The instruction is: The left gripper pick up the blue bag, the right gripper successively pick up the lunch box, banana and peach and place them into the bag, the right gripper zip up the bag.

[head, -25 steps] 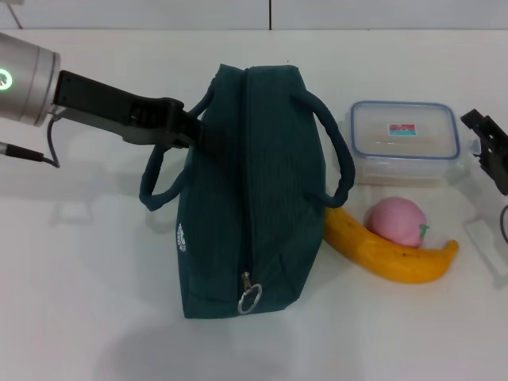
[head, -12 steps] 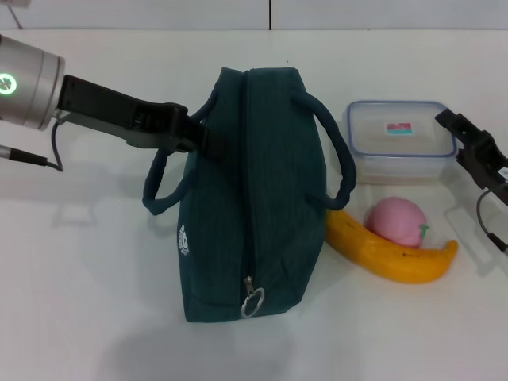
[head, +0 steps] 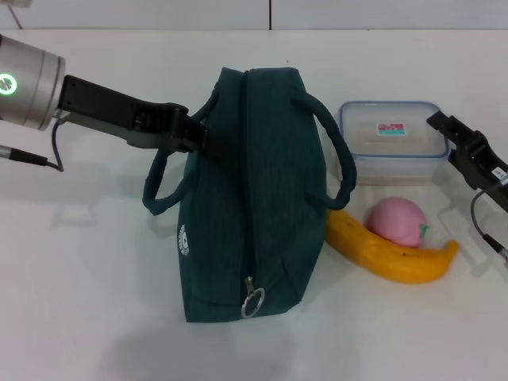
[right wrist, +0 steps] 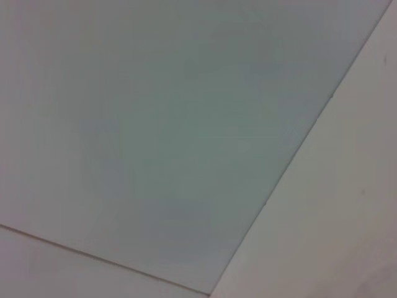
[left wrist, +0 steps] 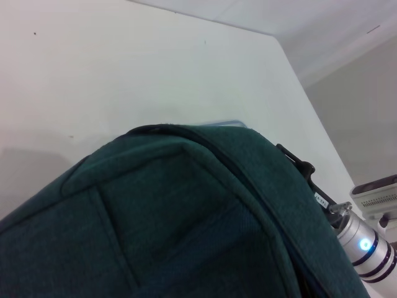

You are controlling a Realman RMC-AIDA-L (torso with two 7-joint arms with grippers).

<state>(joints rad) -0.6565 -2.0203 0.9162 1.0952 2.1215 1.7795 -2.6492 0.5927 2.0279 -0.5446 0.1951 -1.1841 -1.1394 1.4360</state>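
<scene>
On the white desk (head: pixel 95 302) the dark blue-green bag (head: pixel 250 206) stands at the middle, its zip closed along the top ridge with the ring pull (head: pixel 252 302) hanging at the near end. From the left, the left gripper (head: pixel 194 135) reaches in against the bag's upper left side, right at the base of the left handle (head: pixel 159 194); its fingers are buried against the fabric, so I cannot tell how far apart they are or whether they have a hold. To the right of the bag sits the clear lunch box (head: pixel 389 141) with its blue-rimmed lid, and nearer the camera the banana (head: pixel 389 254) lies with the pink peach (head: pixel 397 221) resting against its far side. The right gripper (head: pixel 467 151) is just beside the lunch box's right edge, fingers parted and holding nothing.
</scene>
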